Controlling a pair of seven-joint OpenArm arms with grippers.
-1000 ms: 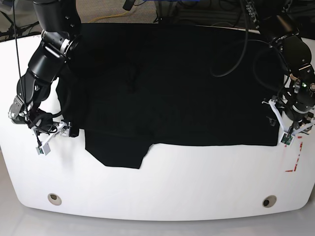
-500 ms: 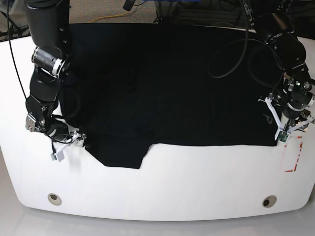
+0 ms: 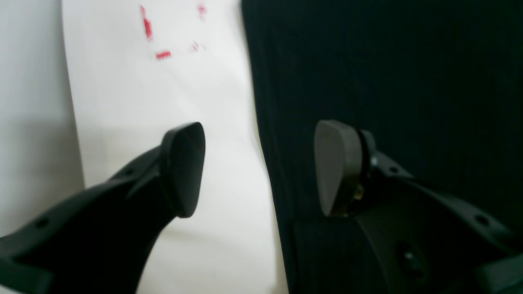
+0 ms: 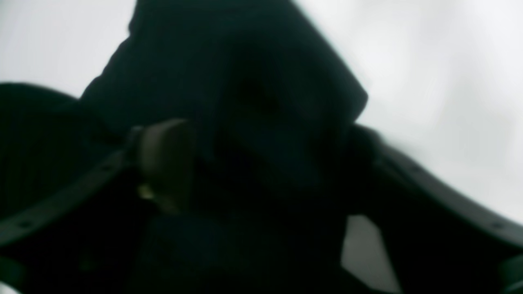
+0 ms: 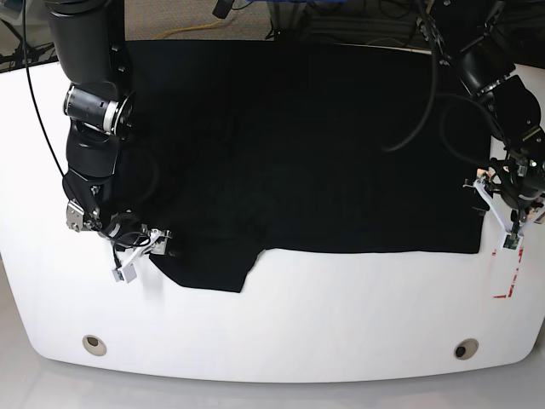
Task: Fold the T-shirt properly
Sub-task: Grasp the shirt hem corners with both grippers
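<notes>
Here left gripper [image 3: 259,169] gapes wide, empty, straddling the shirt [image 5: 289,145] edge. Right gripper [image 4: 261,163] has black cloth bunched between its jaws; grip unclear. Shirt spread on white table [image 5: 341,315].

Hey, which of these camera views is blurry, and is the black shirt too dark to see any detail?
Right wrist view: heavily blurred, the T-shirt a near-featureless black mass. Left wrist view: softly out of focus, the left pincer and red marks smeared. Base view: sharpest, yet the shirt reads flat black, with folds barely visible.
</notes>
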